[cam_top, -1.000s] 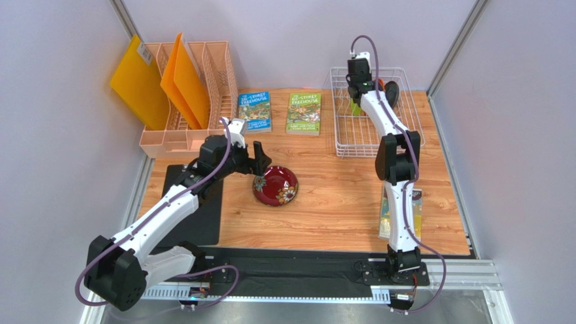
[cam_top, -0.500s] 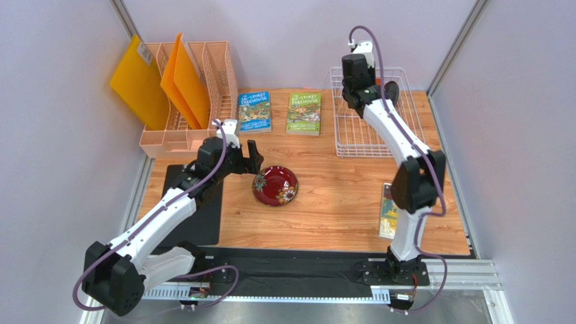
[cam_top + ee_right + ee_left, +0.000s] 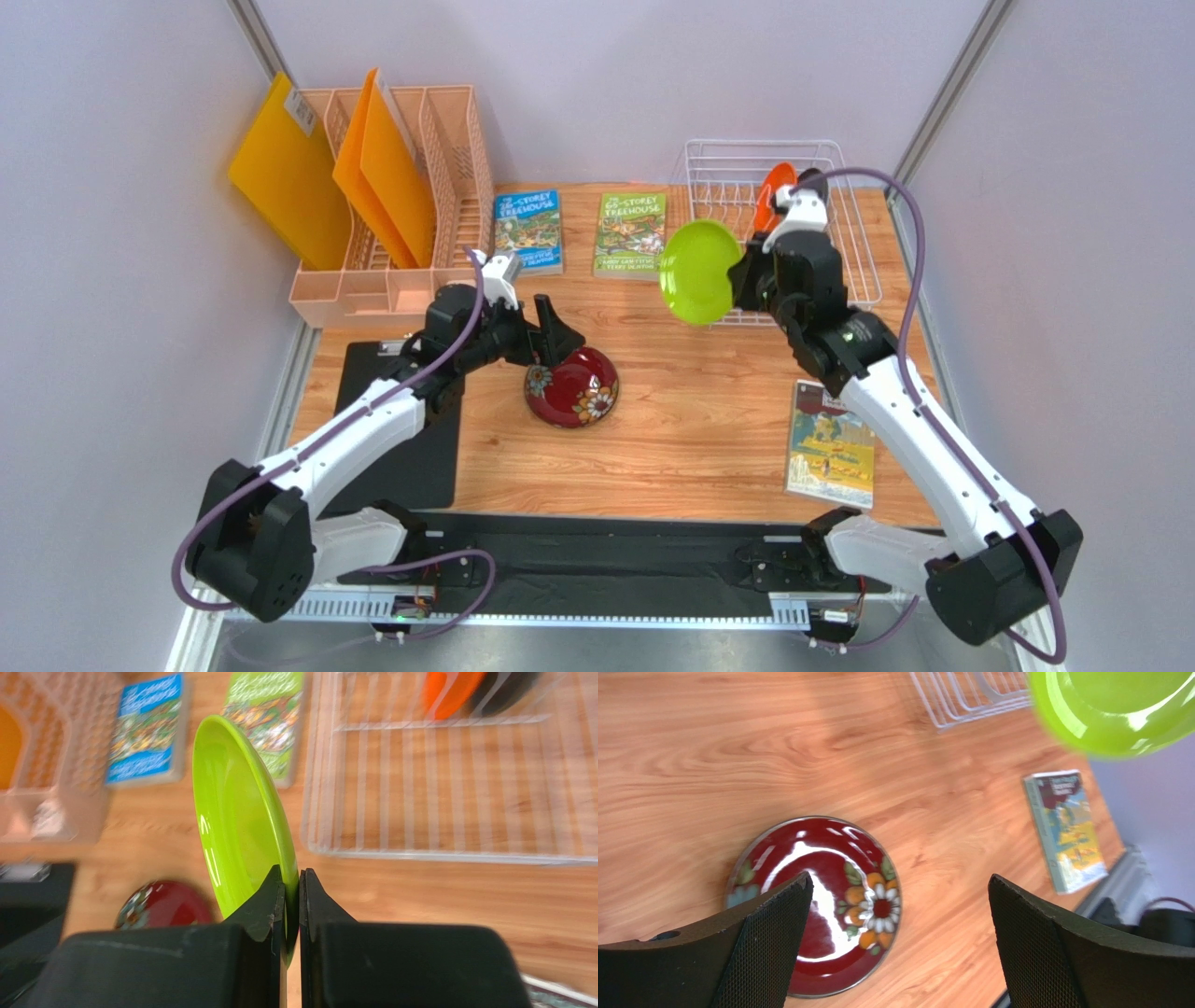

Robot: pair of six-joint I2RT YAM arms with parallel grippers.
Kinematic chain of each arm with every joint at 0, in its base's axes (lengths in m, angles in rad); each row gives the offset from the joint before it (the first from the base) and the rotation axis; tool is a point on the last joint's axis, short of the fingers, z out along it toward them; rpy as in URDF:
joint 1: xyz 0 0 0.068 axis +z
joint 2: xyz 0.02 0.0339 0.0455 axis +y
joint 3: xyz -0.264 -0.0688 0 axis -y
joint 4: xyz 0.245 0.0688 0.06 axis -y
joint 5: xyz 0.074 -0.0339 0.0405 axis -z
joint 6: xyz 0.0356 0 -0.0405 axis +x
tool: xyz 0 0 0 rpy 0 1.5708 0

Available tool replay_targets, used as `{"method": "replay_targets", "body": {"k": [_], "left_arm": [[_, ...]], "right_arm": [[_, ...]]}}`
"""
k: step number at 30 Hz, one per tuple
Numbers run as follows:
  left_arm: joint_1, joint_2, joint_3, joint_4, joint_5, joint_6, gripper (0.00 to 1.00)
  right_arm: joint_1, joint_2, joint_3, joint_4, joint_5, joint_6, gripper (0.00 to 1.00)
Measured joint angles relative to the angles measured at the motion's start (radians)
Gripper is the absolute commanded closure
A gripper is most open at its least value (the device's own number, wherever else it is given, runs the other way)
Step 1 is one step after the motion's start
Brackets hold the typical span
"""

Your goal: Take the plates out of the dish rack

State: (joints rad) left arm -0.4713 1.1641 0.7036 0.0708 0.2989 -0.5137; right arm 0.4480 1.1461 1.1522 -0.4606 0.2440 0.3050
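Wood-grain tabletop (image 3: 701, 420), pale walls. A glossy red floral plate (image 3: 572, 385) lies flat on the wood. My right gripper (image 3: 291, 889) is clamped on the rim of the shiny lime plate (image 3: 238, 812), held on edge in the air, left of the white wire rack (image 3: 421, 855). An orange plate (image 3: 449, 689) and a dark plate (image 3: 509, 689) stand inside, so I judge it about half done. My left gripper (image 3: 899, 882) hangs wide apart over the red one.

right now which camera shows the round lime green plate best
Top external: the lime green plate shows almost whole, face on. Right wrist sees it edge-on in the right tool; left wrist catches only part.
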Motion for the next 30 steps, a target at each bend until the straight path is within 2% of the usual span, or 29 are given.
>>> {"method": "replay_targets", "body": {"k": [5, 13, 16, 19, 20, 22, 23, 25, 26, 29, 30], "left_arm": [[0.000, 0.078, -0.069, 0.183, 0.130, -0.114, 0.02], [-0.001, 0.173, -0.113, 0.423, 0.232, -0.258, 0.03], [-0.002, 0.199, -0.136, 0.509, 0.247, -0.301, 0.07], [-0.005, 0.225, -0.148, 0.573, 0.257, -0.338, 0.26], [-0.006, 0.235, -0.151, 0.598, 0.261, -0.351, 0.38], [-0.006, 0.251, -0.157, 0.638, 0.268, -0.377, 0.52], [-0.007, 0.259, -0.161, 0.660, 0.269, -0.385, 0.66], [-0.007, 0.269, -0.162, 0.692, 0.278, -0.407, 0.80], [-0.007, 0.272, -0.162, 0.708, 0.283, -0.415, 1.00], [-0.002, 0.280, -0.163, 0.733, 0.285, -0.445, 1.00], [0.001, 0.282, -0.163, 0.736, 0.282, -0.456, 1.00]], "right_arm": [[0.005, -0.067, -0.219, 0.047, -0.233, 0.133, 1.00], [0.015, -0.082, -0.322, 0.146, -0.413, 0.244, 1.00], [0.016, -0.089, -0.347, 0.197, -0.461, 0.278, 1.00], [0.016, -0.087, -0.369, 0.243, -0.505, 0.312, 1.00], [0.016, -0.086, -0.375, 0.257, -0.522, 0.325, 1.00], [0.016, -0.084, -0.388, 0.285, -0.549, 0.347, 1.00], [0.016, -0.079, -0.391, 0.296, -0.562, 0.356, 1.00], [0.016, -0.066, -0.397, 0.319, -0.579, 0.368, 1.00], [0.015, -0.059, -0.401, 0.327, -0.584, 0.374, 1.00], [0.010, -0.037, -0.410, 0.350, -0.601, 0.386, 0.97], [0.009, -0.029, -0.411, 0.361, -0.606, 0.385, 0.86]]}}
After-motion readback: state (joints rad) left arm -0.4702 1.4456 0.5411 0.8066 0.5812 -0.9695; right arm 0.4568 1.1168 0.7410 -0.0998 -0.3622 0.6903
